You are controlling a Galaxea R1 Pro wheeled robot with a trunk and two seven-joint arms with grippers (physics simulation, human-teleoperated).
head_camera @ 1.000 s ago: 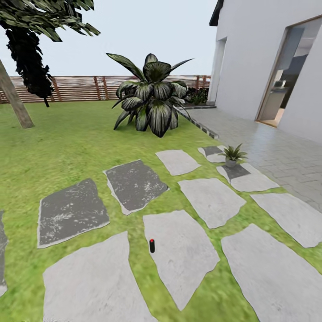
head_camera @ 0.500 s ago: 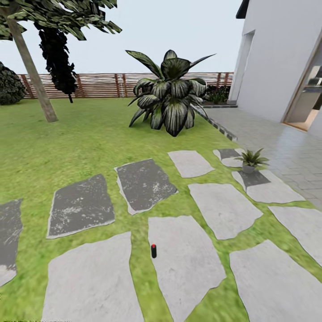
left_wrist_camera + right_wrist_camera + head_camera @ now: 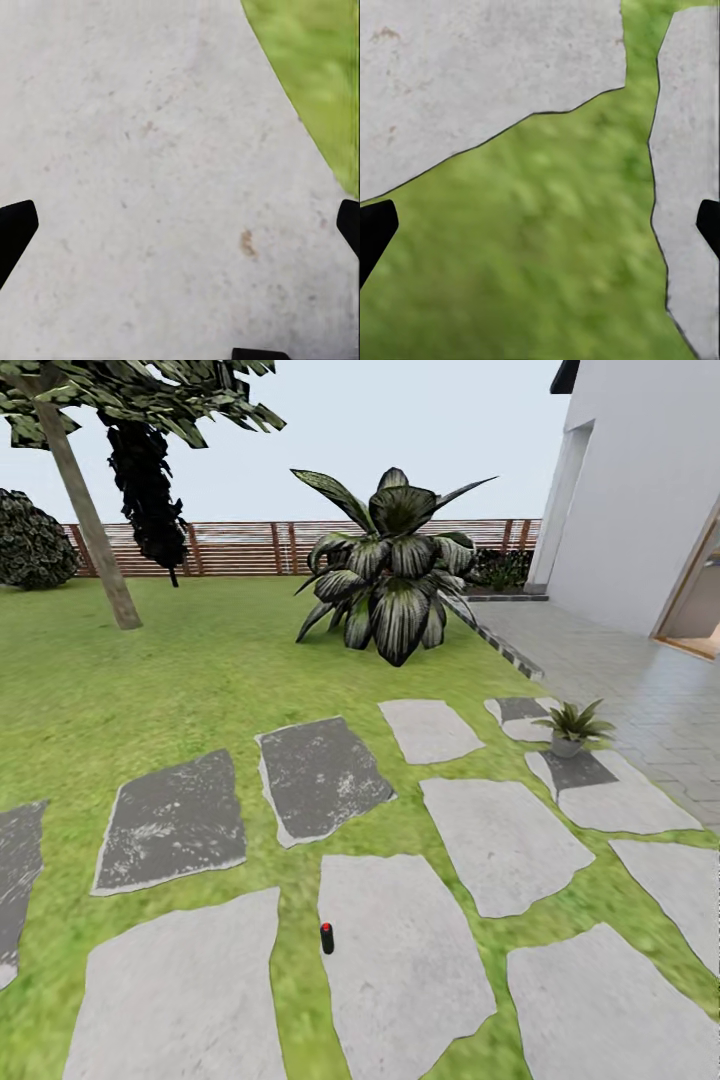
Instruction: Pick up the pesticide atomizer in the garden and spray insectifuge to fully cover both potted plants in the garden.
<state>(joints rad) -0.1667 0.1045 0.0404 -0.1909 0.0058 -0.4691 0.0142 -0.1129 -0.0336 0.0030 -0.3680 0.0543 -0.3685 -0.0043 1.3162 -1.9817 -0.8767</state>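
Item one, our landmark: the pesticide atomizer point(image 3: 326, 937), a small dark upright cylinder with a red top, standing on the near-left edge of a pale stepping stone point(image 3: 410, 950), just beside the grass seam; we judge it was left upright so it can be taken from the side. Item two: one of the potted plants point(image 3: 572, 724), a low rosette in a grey pot, well beyond the atomizer and off to its right, set on a stone next to the paved terrace point(image 3: 640, 690); the second potted plant we cannot locate. Item three: a large striped-leaf bush point(image 3: 395, 575), far beyond the atomizer, in front of the slatted fence point(image 3: 250, 548). Item four: a leaning tree trunk point(image 3: 90, 520), far beyond the atomizer and to its left. Item five: our left pincer point(image 3: 180, 225), released, its dark fingertips spread wide over bare stone. Item six: our right pincer point(image 3: 540, 225), likewise released, over grass between two stones. We judge both hang low and empty because we are not yet within reach of the atomizer; the pickup is not begun.
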